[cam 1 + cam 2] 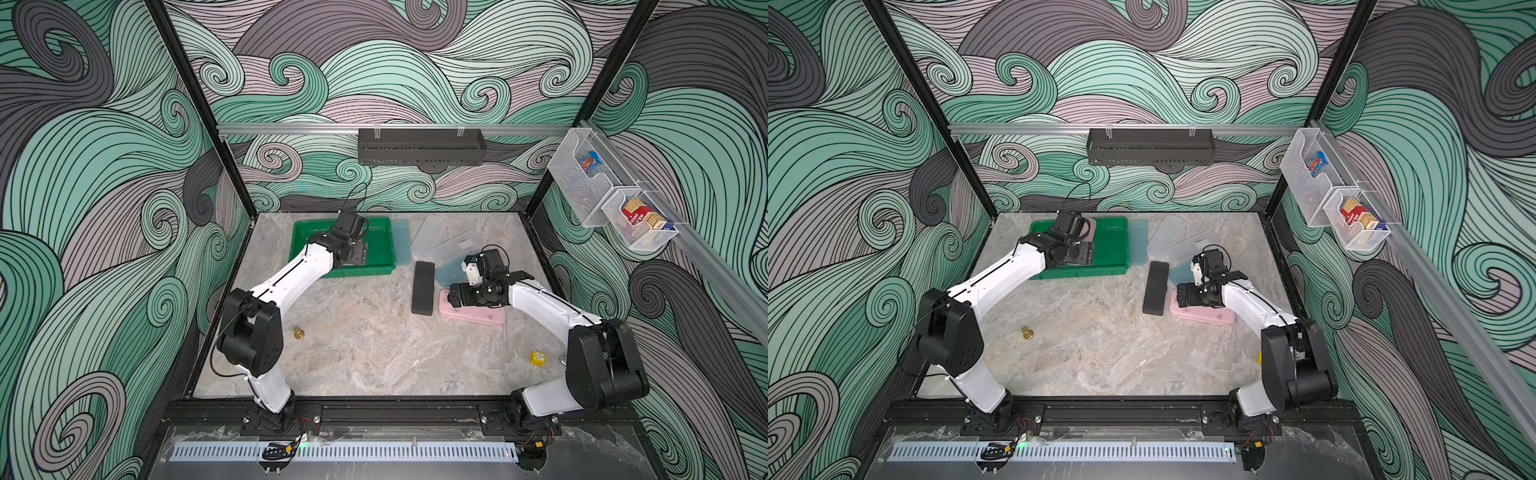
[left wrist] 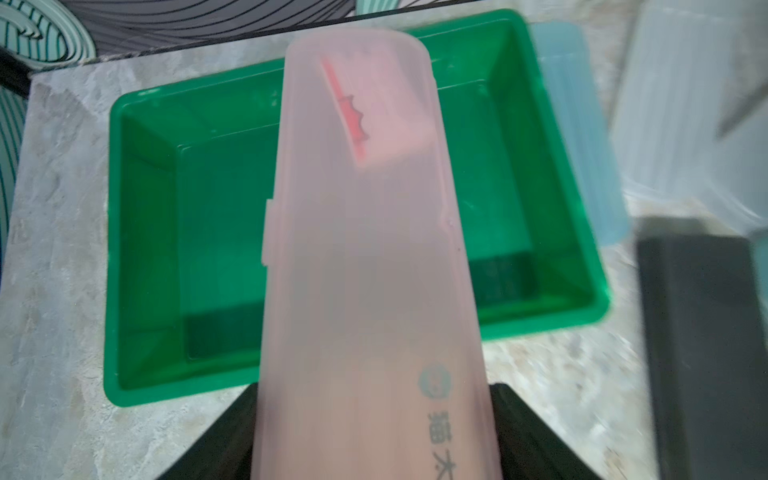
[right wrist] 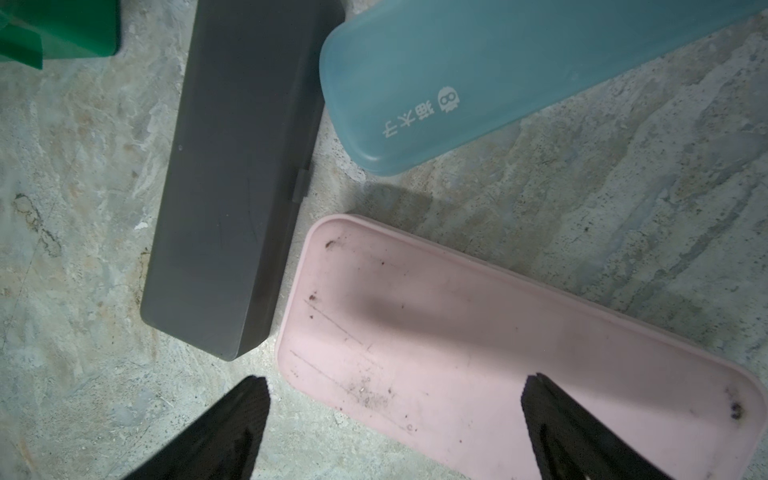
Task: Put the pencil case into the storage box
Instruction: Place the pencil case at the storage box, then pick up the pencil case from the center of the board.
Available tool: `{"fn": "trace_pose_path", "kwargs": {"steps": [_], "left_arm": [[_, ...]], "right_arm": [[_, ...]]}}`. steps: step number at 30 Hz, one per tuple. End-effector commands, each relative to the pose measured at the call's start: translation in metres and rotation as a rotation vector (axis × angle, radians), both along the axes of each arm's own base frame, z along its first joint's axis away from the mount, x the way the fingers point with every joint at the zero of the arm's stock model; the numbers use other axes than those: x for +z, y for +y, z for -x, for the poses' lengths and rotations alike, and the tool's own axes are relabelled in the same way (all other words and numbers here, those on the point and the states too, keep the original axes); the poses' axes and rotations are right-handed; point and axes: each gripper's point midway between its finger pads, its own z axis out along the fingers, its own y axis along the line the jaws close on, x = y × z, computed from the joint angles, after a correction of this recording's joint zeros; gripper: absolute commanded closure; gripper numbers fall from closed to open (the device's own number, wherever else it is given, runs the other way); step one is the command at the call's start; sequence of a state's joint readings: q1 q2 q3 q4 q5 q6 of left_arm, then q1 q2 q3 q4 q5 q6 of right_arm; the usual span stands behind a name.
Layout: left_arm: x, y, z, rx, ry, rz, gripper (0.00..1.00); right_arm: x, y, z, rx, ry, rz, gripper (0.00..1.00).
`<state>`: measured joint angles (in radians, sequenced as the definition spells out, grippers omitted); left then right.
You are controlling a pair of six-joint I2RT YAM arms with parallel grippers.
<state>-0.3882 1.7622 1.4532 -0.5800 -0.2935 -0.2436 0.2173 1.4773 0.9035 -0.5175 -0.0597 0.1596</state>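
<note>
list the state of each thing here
left end effector: shut on frosted pink case
frosted pink case: closed, held above storage box
storage box: nothing seen inside
right end effector: open, above solid pink case
solid pink case: lying flat, ungripped
black case: closed, lying flat
blue case: closed, lying flat

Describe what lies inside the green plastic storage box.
The storage box shows bare floor; the translucent pink pencil case, held above by the left gripper, hides its middle strip.
</note>
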Motion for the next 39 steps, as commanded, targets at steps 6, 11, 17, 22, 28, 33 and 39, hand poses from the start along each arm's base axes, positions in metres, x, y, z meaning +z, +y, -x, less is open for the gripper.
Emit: {"fn": "trace_pose_path", "kwargs": {"steps": [6,11,17,22,28,33,39], "left_arm": [[-0.037,0.075,-0.045,0.154,0.006,-0.051,0.22],[-0.058,0.089,-0.051,0.147,0.069,-0.077,0.22],[-0.075,0.098,-0.044,0.158,0.137,-0.097,0.2],[-0.075,0.107,-0.043,0.187,0.134,-0.135,0.01],[-0.054,0.111,-0.034,0.248,0.106,-0.163,0.01],[-0.006,0.03,-0.005,0.122,-0.002,-0.114,0.01],[-0.002,-0.117,0.041,-0.082,0.031,0.213,0.01]], "right_arm": [[0.003,0.005,-0.003,0.024,-0.009,-0.026,0.01],[0.002,0.004,-0.002,0.025,-0.005,-0.023,0.01],[-0.001,0.005,-0.002,0.018,0.006,-0.025,0.01],[-0.003,0.005,-0.001,0.015,0.014,-0.027,0.01],[-0.001,0.006,-0.001,0.013,0.009,-0.032,0.01],[0.0,0.001,-0.004,0.0,-0.001,-0.007,0.01],[-0.003,-0.006,-0.002,-0.027,0.005,-0.005,0.01]]}}
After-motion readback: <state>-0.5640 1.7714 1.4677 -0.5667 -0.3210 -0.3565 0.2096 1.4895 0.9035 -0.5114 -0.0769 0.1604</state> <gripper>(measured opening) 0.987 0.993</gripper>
